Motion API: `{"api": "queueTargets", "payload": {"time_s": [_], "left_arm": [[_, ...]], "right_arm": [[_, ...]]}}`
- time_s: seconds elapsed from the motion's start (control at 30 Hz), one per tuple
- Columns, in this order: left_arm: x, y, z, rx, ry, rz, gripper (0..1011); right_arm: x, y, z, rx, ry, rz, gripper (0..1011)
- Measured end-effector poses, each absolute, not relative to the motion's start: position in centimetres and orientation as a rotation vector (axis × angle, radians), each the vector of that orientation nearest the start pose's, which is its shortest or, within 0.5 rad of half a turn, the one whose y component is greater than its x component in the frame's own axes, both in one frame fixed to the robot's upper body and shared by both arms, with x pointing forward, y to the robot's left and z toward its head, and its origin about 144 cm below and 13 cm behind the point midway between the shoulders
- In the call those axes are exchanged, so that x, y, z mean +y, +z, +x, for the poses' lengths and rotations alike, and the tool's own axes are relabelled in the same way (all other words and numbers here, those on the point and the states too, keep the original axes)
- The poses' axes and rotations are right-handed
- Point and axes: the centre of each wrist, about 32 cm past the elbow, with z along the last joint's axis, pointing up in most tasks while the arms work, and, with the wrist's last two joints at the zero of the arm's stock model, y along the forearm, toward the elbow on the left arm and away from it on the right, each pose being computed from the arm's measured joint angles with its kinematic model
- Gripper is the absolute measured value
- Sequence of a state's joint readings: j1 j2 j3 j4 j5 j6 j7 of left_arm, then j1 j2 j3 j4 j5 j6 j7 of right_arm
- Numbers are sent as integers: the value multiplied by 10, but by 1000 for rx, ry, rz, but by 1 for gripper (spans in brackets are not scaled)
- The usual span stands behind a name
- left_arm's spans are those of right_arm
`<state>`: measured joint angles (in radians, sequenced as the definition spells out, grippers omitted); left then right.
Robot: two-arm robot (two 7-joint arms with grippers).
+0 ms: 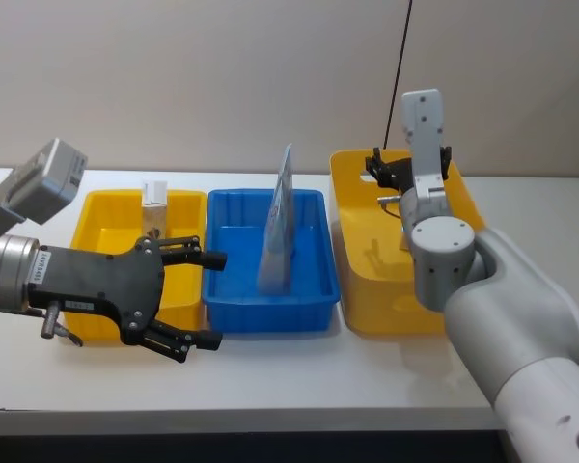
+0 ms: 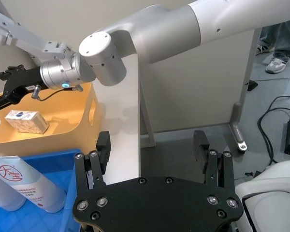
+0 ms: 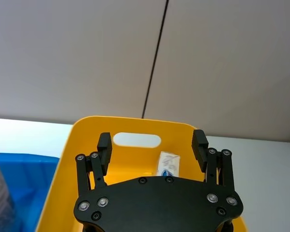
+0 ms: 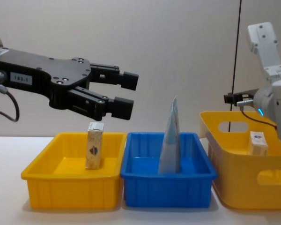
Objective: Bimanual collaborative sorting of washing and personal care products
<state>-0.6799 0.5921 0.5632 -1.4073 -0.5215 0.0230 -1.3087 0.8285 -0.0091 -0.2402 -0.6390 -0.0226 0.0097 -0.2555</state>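
Standing upright in the blue tray [image 1: 270, 314], pouches [image 1: 279, 228] taper upward.

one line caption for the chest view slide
Open left hand hovers over the yellow tray with its upright cream carton, pouch stands in the blue tray, right hand over the yellow basket.

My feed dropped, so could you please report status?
Left hand open above yellow tray. Right hand open over basket. Carton inside basket. Nothing blocking.

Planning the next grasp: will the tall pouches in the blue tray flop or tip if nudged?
Likely tip easily: the pouches stand tall and narrow in the blue tray. Their thin tapered tops probably flex when pinched.
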Motion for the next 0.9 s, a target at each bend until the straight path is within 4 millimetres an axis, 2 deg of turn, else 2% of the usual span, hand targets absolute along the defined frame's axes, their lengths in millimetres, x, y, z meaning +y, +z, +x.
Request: {"api": "queueTargets", "payload": {"time_s": [0.3, 0.47, 0.7, 0.9], "left_arm": [[280, 1312, 587, -244, -68, 210, 1001], [280, 1312, 587, -244, -68, 211, 1002], [280, 1312, 587, -244, -68, 211, 1001], [280, 1312, 587, -244, -68, 210, 1001]], "right_arm": [[-184, 1223, 651, -32, -1569, -194, 1003], [-192, 1236, 637, 3, -1514, -160, 1003], [-208, 1256, 605, 24, -1433, -102, 1003], [-221, 1264, 576, -2, -1386, -74, 1003]]}}
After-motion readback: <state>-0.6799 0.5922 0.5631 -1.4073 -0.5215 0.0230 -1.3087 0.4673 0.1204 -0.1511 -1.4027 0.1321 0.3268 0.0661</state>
